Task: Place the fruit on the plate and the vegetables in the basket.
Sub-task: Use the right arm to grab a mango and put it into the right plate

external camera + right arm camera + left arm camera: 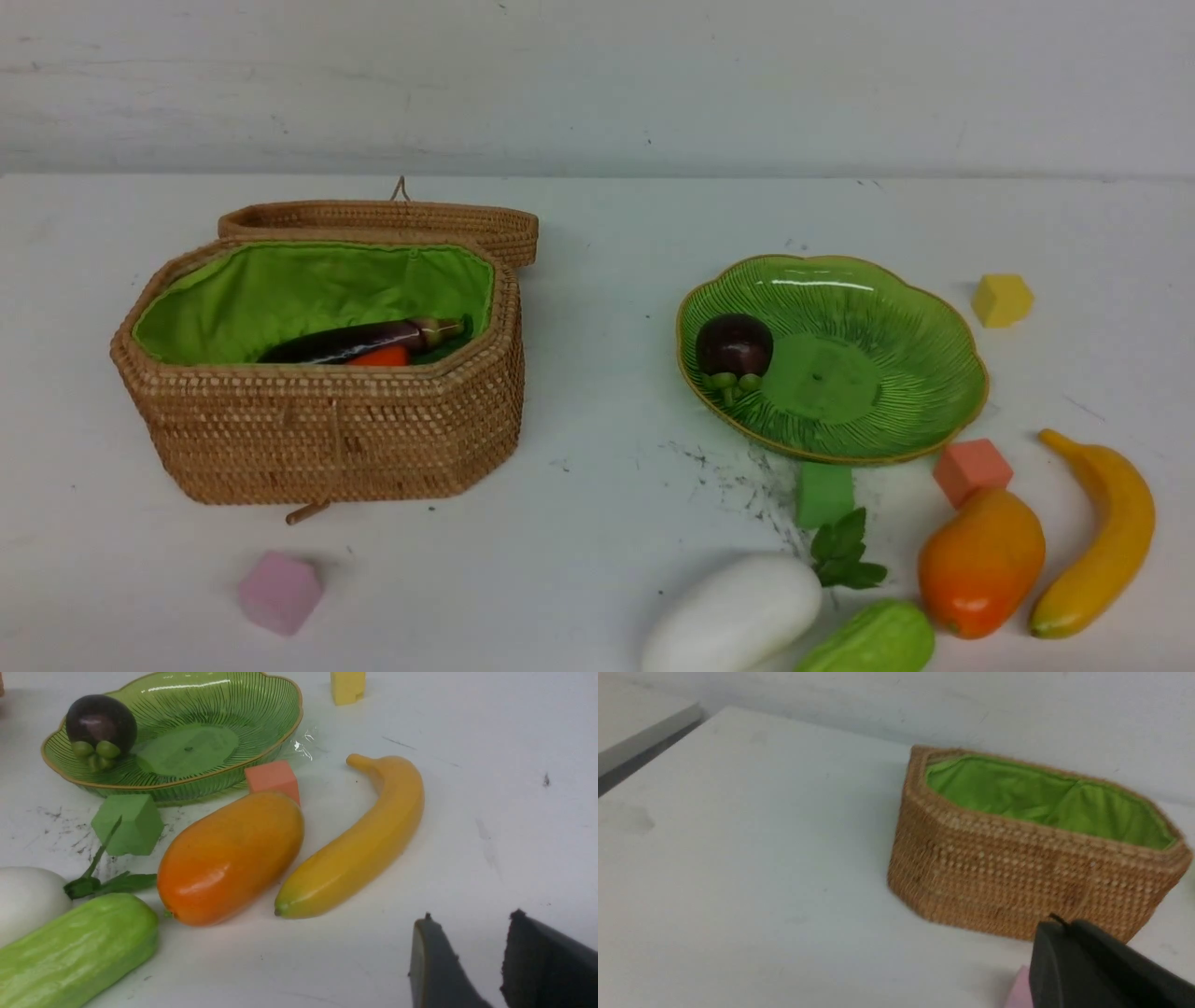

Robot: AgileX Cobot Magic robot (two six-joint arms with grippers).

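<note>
Left jaws are pressed together with nothing between them, close to a pale pink foam cube (pixel 278 591) on the white bench (pixel 579 523). Right jaws stand spread and empty over bare bench, near the blunt end of a long curved yellow toy banana (pixel 1102 537).

Nearest to me, on my right, a fat white toy radish (pixel 733 611) with green leaves and a short green toy cucumber (pixel 873 642) lie side by side. Just beyond them a plump orange toy mango (pixel 980 563) lies beside the banana.

A green foam cube (pixel 824 493) and a salmon foam cube (pixel 971 469) sit between these and the shallow glossy green plate (pixel 887 317) with a scalloped rim. The plate holds a round dark-purple toy mangosteen (pixel 735 345).

On my left, the brown woven basket (pixel 327 429) with green lining stands open. A dark-purple toy eggplant (pixel 355 341) and an orange toy carrot (pixel 378 357) lie inside.

Farther off, a yellow foam cube (pixel 1002 300) sits past the plate.
</note>
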